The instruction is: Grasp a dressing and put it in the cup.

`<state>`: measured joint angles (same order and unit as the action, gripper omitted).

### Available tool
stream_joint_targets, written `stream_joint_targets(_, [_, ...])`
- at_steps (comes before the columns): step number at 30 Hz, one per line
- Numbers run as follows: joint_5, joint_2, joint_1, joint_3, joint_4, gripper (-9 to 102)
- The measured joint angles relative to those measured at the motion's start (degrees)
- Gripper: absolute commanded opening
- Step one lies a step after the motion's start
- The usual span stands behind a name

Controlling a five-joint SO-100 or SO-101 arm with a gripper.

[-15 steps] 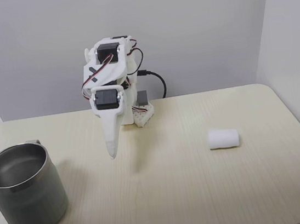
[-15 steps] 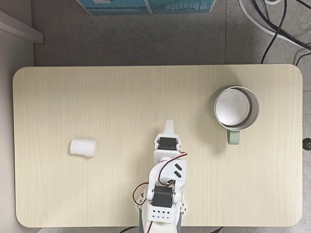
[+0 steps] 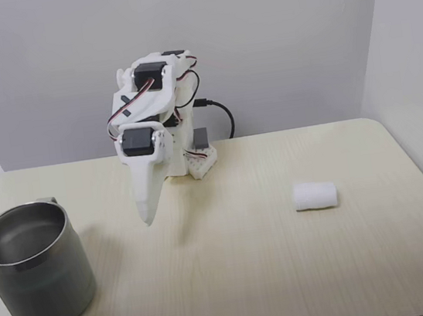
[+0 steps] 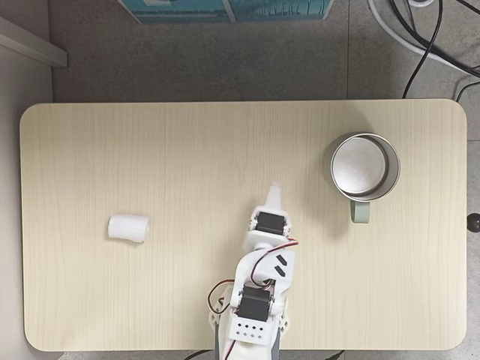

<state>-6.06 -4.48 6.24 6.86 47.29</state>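
The large grey brushed-steel cup (image 3: 38, 276), cylindrical with a rolled rim, stood nearest the camera in a fixed view, at about eight o'clock on the pale wood-grain bench (image 3: 235, 279); its interior was empty. Farther back, the white two-finger gripper (image 3: 149, 219) hung point-down above the bench, the jaws pressed together into a single taper and holding nothing. The small white soft cylindrical dressing (image 3: 315, 196) lay on its side at about three o'clock from the jaws, well apart from them and not touched.

In a fixed view looking down from above, the dressing (image 4: 128, 228) lay at about nine o'clock from the gripper (image 4: 274, 190), and the cup (image 4: 365, 166), handle towards six o'clock, at about two o'clock from it; the jaws thus stood between the two.

Judged from its look, the dressing would be light, compressible and not fragile, with a fibrous surface unlikely to slip, though it might roll along the bench if nudged. A grasp across the curved middle, the jaws closing on opposite sides, would likely suit it best.
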Motion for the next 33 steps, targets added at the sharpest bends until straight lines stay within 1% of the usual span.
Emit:
stream_joint_targets(12, [-0.3, 0.0, -0.4, -0.1, -0.3, 0])
stream_joint_targets(15, [-0.3, 0.0, -0.4, 2.9, 1.1, 0])
stream_joint_targets(17, [-0.3, 0.0, -1.1, 6.9, 3.1, 0])
stream_joint_targets(23, [0.0, 0.3, -7.6, 20.9, 7.8, 0])
stream_joint_targets(29, [0.2, 10.6, -12.7, 35.9, 12.3, 0])
stream_joint_targets(33, [0.2, 17.5, -16.1, 46.9, 18.3, 0])
